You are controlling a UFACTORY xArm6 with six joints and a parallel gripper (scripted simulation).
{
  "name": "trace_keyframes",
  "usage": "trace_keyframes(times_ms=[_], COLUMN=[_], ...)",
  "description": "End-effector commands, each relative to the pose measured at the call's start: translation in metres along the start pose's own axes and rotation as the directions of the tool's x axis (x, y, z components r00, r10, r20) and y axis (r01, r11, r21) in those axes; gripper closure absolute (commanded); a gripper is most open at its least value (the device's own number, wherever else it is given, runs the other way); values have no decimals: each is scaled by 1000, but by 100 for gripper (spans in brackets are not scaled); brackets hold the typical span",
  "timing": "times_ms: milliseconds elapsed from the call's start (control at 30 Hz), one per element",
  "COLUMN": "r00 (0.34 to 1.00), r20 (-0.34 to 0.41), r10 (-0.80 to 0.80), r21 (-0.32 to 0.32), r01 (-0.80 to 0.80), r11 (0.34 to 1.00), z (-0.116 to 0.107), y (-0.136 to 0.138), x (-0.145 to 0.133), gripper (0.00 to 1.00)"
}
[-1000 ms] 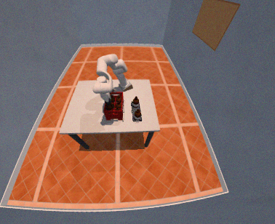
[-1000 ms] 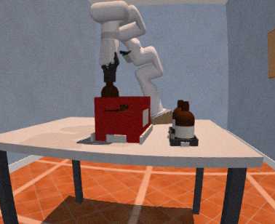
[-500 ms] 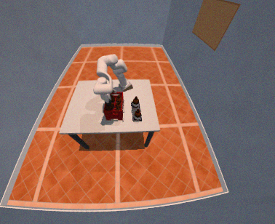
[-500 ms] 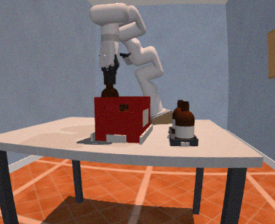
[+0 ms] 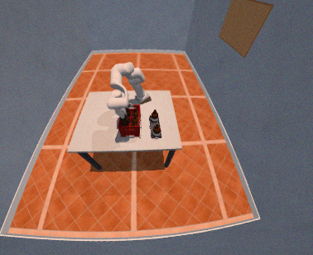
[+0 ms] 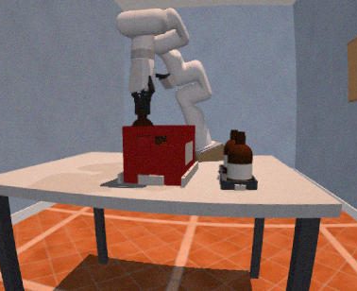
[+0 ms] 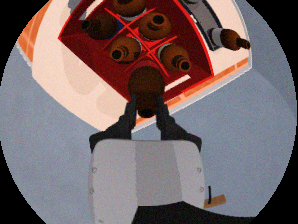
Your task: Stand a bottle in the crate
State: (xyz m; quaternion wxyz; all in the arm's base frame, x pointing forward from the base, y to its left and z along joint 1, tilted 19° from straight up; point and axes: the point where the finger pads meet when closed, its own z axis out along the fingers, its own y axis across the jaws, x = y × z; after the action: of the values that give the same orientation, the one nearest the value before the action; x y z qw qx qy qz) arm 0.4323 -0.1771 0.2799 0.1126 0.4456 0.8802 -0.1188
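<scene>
A red crate (image 6: pixel 158 154) stands on the white table; it also shows in the wrist view (image 7: pixel 141 32) and in the top view (image 5: pixel 130 122). Several brown bottles stand in its cells. My gripper (image 6: pixel 142 108) is shut on the neck of a brown bottle (image 6: pixel 142 121) and holds it upright, its body mostly down inside the crate's near-left cell. In the wrist view the held bottle (image 7: pixel 147 84) sits at the crate's near edge between my fingers. Two brown bottles (image 6: pixel 238 158) stand upright on the dark tray (image 6: pixel 238 182) to the right of the crate.
The arm's base (image 6: pixel 207 151) stands behind the crate at the table's far side. The tray with its bottles shows in the top view (image 5: pixel 155 123) right of the crate. A brown board (image 5: pixel 245 26) hangs on the wall.
</scene>
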Motion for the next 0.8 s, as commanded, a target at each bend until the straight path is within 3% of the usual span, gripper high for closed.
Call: trace_keyframes(times_ms=[0, 767], r00=[1000, 1000], r20=[3, 3], r10=[1, 1], r21=[-2, -2], r01=[-1, -1], r11=[1000, 1000], z=[4, 11], y=[0, 0], x=[-1, -1], gripper=[100, 100])
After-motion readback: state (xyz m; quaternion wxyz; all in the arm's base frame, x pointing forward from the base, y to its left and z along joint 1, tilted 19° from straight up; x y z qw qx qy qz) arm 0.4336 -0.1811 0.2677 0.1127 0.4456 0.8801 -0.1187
